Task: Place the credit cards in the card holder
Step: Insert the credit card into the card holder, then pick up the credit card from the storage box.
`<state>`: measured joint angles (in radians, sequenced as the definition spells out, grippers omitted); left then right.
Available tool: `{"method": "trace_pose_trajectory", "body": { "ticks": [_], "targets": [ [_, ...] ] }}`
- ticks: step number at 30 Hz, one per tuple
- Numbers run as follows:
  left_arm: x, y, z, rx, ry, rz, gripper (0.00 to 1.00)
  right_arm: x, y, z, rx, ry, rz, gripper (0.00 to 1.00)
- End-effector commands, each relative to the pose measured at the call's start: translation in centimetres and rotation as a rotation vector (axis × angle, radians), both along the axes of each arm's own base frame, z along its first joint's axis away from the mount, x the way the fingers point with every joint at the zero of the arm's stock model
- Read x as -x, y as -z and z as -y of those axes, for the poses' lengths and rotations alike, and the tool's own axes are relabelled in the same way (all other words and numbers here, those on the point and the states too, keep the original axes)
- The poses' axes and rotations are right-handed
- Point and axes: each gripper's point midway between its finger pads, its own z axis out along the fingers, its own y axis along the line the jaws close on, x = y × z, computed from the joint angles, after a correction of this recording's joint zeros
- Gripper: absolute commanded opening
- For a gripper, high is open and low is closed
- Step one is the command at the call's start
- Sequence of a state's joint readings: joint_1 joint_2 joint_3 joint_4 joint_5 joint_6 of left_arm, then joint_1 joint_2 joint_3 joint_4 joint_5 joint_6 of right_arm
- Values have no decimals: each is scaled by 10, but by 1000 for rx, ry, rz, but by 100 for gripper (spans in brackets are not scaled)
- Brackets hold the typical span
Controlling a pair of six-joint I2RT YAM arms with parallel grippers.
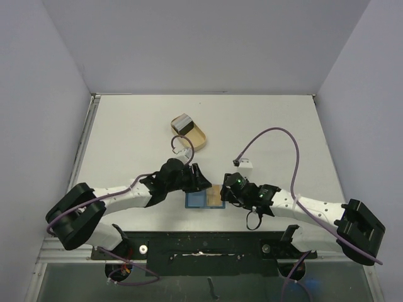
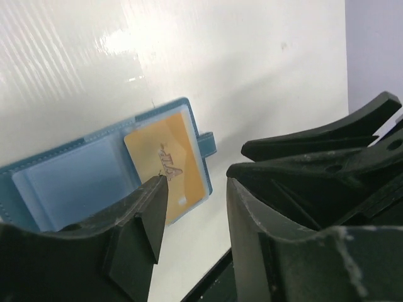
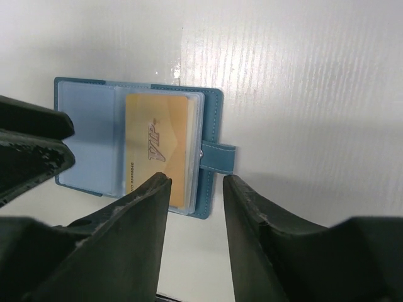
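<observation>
Top view: noted card holder (image 1: 196, 201) lying open and flat on the counter (image 1: 271, 126) near the front edge, tan-orange credit card (image 1: 216, 196) on its right half. Saw left jaws just beside its upper left, right jaws just beside its right. Logged tan tray (image 1: 198, 138) farther back, holding a grey-and-dark stack of credit cards (image 1: 182, 123). Left wrist view: saw left jaws spread, pinching nothing, one fingertip (image 2: 157, 189) over the card's lower edge; cannot tell whether touching. Right wrist view: found right jaws spread too, nothing between them, above the holder's snap tab (image 3: 220, 156) side; "VIP" lettering legible on card.
</observation>
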<state>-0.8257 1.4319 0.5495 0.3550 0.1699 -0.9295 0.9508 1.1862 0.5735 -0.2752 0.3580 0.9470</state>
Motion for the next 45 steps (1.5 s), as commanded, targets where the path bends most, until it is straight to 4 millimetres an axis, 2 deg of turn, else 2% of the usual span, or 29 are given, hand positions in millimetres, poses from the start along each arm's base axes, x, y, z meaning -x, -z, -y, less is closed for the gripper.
{"method": "trace_pose_trajectory", "body": {
  "ticks": [1,7,12,15,19,26,27,28,31,37,45],
  "targets": [
    [-27,-33,-10,-119,-35,149,44,-9,-22,3,-5,22,75,42],
    [-70,-64,-49,-384,-94,302,51,-11,-37,8,-24,32,118,51],
    [-123,-93,-86,-646,-127,438,52,-12,-46,12,-38,36,149,52],
    [-155,-101,-101,-766,-152,483,52,-13,-50,12,-46,36,159,52],
    [-195,-103,-109,-815,-144,511,52,-14,-53,11,-43,30,163,53],
    [-253,-89,-107,-964,-83,584,52,-14,-57,11,-36,35,162,53],
    [-259,-92,-106,-975,-83,596,52,-14,-57,11,-33,36,160,53],
    [-265,-84,-105,-997,-73,589,52,-14,-57,11,-33,36,158,53],
    [-280,-79,-101,-1026,-58,601,53,-14,-57,10,-28,33,150,53],
    [-303,-65,-91,-1078,-24,603,54,-17,-59,10,5,27,148,53],
    [-315,-38,-93,-1157,11,587,54,-21,-60,12,24,39,155,55]
  ]
}}
